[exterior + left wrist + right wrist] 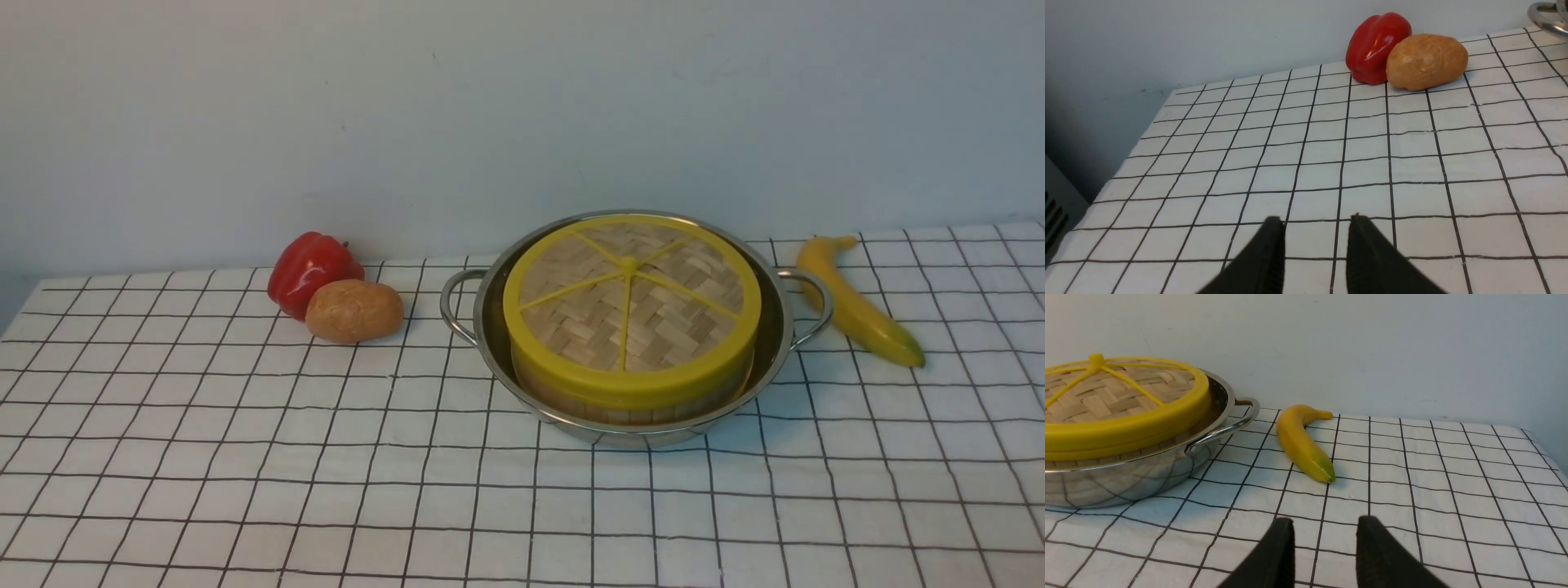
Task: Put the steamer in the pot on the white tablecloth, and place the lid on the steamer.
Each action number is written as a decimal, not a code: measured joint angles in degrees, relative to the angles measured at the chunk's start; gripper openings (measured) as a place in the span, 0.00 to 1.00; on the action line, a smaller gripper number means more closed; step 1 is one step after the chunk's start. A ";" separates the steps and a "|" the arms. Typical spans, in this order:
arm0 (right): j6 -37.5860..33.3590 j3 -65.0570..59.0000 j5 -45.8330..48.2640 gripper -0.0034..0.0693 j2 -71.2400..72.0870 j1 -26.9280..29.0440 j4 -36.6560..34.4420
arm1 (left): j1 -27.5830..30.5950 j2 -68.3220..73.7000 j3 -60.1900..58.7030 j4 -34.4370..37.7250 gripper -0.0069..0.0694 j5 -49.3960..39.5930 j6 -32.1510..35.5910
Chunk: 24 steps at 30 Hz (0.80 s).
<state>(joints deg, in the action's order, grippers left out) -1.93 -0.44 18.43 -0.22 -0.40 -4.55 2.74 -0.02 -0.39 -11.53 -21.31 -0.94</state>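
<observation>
The steel pot (780, 327) stands on the white tablecloth (245, 457), right of centre. Inside it sits the bamboo steamer (620, 406), of which only a strip of pale wall shows. The woven lid (629, 314) with its yellow rim lies flat on top of the steamer. Neither arm shows in the front view. In the left wrist view my left gripper (1316, 222) hangs open over bare cloth, well short of the pot's handle (1545, 18). In the right wrist view my right gripper (1325, 522) is open above the cloth, beside the pot (1126, 477) and lid (1126, 424), holding nothing.
A red bell pepper (310, 269) and a brown potato (353, 310) lie together left of the pot. A banana (853, 302) lies just right of the pot's right handle. A pale wall runs behind the table, and the table's left edge drops off in the left wrist view.
</observation>
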 joint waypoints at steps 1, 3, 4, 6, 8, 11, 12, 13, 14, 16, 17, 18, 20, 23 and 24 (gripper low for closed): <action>0.00 0.00 0.00 0.38 0.00 0.00 0.00 | 0.00 0.00 0.00 0.00 0.37 0.00 0.00; 0.00 0.00 0.00 0.38 0.00 0.00 0.00 | 0.00 0.00 0.00 0.00 0.38 0.00 0.00; 0.00 0.00 0.00 0.38 0.00 0.00 0.00 | 0.00 0.00 0.00 0.05 0.38 0.00 0.00; 0.00 0.00 0.00 0.38 0.00 0.00 0.00 | 0.00 0.00 0.00 0.05 0.38 0.00 0.00; 0.00 0.00 0.00 0.38 0.00 0.00 0.04 | 0.00 0.00 0.00 0.05 0.39 0.00 0.00; 0.00 0.00 0.00 0.38 0.00 0.00 0.04 | 0.00 0.00 0.00 0.05 0.40 0.00 0.00; 0.00 0.00 0.00 0.38 0.00 0.00 0.04 | 0.00 0.00 0.00 0.05 0.40 0.00 0.00; 0.00 0.00 0.00 0.38 0.00 0.00 0.04 | 0.00 0.00 0.00 0.05 0.40 0.00 0.00; 0.00 0.00 0.00 0.38 0.00 0.00 0.04 | 0.00 0.00 0.00 0.05 0.41 0.00 0.00; 0.00 0.00 0.00 0.38 0.00 0.00 0.04 | 0.00 0.00 0.00 0.05 0.41 0.00 0.00; 0.00 0.00 0.00 0.38 0.00 0.00 0.04 | 0.00 0.00 0.00 0.05 0.41 0.00 0.00; 0.00 0.00 0.00 0.38 0.00 0.00 0.04 | 0.00 0.00 0.00 0.05 0.41 0.00 0.00; 0.00 0.00 0.00 0.38 0.00 0.00 0.04 | 0.00 0.00 0.00 0.05 0.41 0.00 0.00; 0.00 0.00 0.00 0.38 0.00 0.00 0.04 | 0.00 0.00 0.00 0.05 0.41 0.00 0.00; 0.00 0.00 0.00 0.38 0.00 0.00 0.04 | 0.00 0.00 0.00 0.05 0.41 0.00 0.00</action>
<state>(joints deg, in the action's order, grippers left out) -1.93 -0.44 18.43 -0.22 -0.40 -4.51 2.74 -0.02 -0.39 -11.48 -21.31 -0.94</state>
